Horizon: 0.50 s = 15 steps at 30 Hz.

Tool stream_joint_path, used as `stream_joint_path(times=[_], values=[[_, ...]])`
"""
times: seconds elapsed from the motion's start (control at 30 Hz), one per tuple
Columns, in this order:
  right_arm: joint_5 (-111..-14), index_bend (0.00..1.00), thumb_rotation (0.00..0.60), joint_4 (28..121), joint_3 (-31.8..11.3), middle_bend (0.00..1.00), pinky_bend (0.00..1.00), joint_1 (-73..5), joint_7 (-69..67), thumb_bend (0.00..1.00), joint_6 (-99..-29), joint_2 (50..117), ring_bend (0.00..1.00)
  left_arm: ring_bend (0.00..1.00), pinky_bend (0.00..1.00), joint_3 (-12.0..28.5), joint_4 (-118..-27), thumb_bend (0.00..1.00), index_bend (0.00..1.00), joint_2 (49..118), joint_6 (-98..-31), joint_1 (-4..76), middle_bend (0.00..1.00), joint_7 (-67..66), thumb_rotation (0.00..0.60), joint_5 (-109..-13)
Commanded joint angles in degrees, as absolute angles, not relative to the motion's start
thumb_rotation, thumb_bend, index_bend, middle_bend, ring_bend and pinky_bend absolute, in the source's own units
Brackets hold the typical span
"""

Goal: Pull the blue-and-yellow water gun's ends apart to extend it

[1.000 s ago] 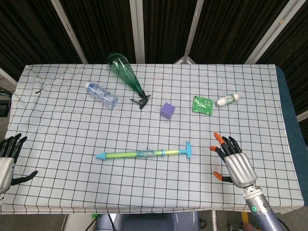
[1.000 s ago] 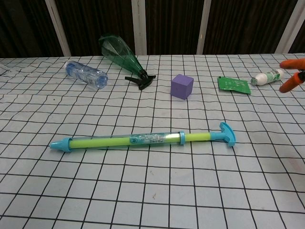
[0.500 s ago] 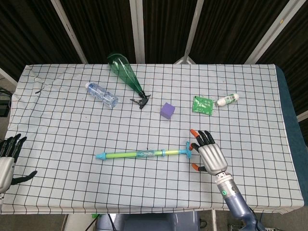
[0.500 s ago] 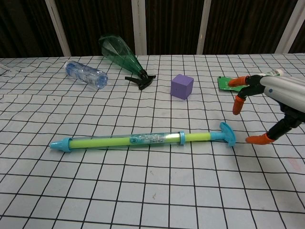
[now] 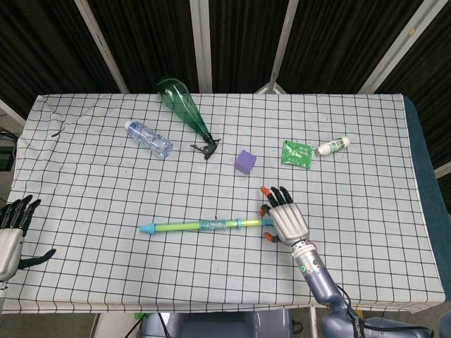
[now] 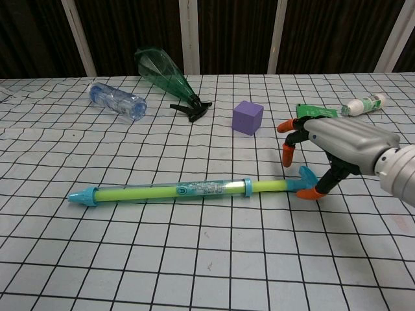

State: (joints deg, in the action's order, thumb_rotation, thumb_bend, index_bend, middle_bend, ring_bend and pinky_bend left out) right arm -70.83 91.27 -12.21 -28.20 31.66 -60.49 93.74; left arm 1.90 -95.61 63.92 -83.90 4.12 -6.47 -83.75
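Since the earlier frame, the right hand [image 6: 331, 146] is brought over the water gun [image 6: 194, 190]'s T-handle, fingers spread, nothing gripped. Left hand [image 5: 8, 236] is held open at the surface [image 5: 106, 190]'s edge.

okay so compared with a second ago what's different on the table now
The right hand has swept in from the right side of the table to the handle end of the water gun; its fingers are spread over the T-handle, one fingertip at it, no grip closed yet. The water gun has not shifted, the left hand stays at the table's left edge, and the bottles, purple cube and green packet are unchanged.
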Motion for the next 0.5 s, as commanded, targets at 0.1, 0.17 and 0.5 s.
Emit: stream_joint_path(times=[0.1, 0.17, 0.5], values=[[-69.06, 0.51, 0.6, 88.96, -12.3, 0.15, 0.0, -29.59, 33.14, 0.24, -60.36, 96.1, 0.0, 0.0, 0.0, 1.95, -95.38, 0.15, 0.02, 63.84, -83.85, 4.2, 0.0, -5.95, 0.6, -83.8], [-68.7, 0.52, 0.6, 88.2, -12.15, 0.15, 0.0, -29.95, 33.59, 0.24, -60.36, 96.69, 0.0, 0.0, 0.0, 1.98, -95.29, 0.15, 0.02, 63.81, -83.84, 4.24, 0.0, -5.74, 0.6, -83.83], [-67.01, 0.52, 0.6, 86.13, -12.35, 0.15, 0.0, -31.45, 34.42, 0.26, -60.79, 98.21, 0.0, 0.0, 0.0, 1.93, -95.27, 0.15, 0.02, 63.67, -83.78, 4.32, 0.0, -5.0, 0.6, -84.0]])
